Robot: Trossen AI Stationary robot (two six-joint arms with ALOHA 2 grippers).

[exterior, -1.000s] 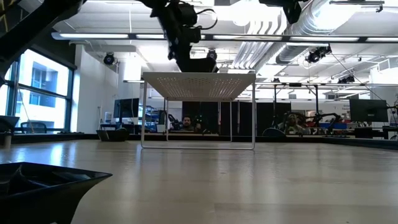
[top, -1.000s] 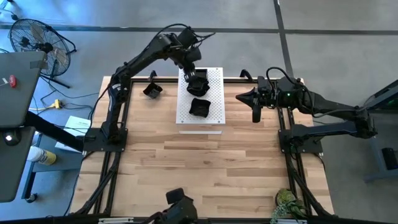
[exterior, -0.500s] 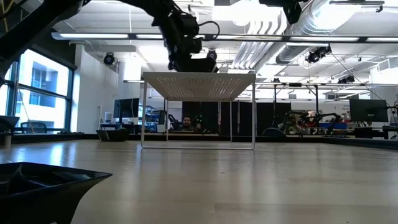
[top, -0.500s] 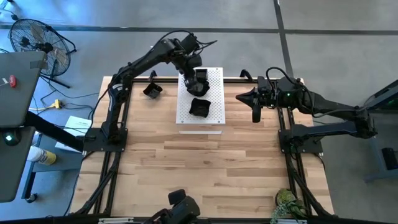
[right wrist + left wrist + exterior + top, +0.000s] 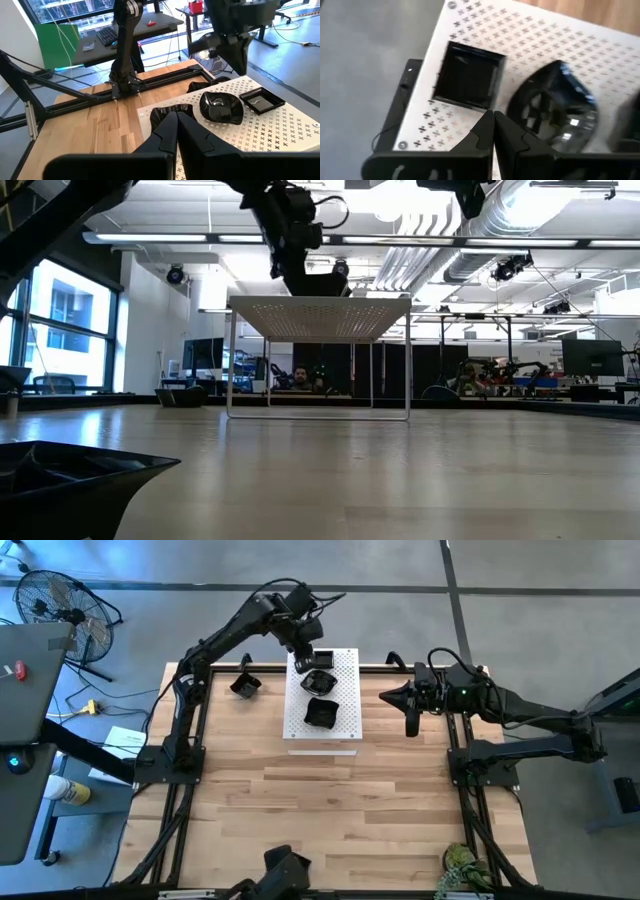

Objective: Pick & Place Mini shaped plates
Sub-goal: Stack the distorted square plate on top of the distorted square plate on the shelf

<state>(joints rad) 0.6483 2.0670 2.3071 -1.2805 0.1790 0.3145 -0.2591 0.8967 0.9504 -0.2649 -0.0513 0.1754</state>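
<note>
Three glossy black mini shaped plates lie flat on the raised white perforated board (image 5: 322, 700): a square plate (image 5: 467, 82), a rounded plate (image 5: 555, 110) and a third plate (image 5: 320, 713) nearer the front. Another plate (image 5: 245, 685) lies on the table left of the board. My left gripper (image 5: 494, 127) hangs shut just above the board's far left part, between the square and rounded plates, with nothing in it. My right gripper (image 5: 412, 726) hangs shut over the table, right of the board.
The board stands on thin legs (image 5: 232, 360) at the table's far middle. One more black plate (image 5: 70, 480) lies close to the low camera at the near left. Bare wooden table (image 5: 330, 810) stretches in front of the board. People sit in the room behind.
My left gripper, shut throughout, swung a little toward the board's middle, over the rounded plate, and then came back toward the board's far left corner. The plates lie as before.
</note>
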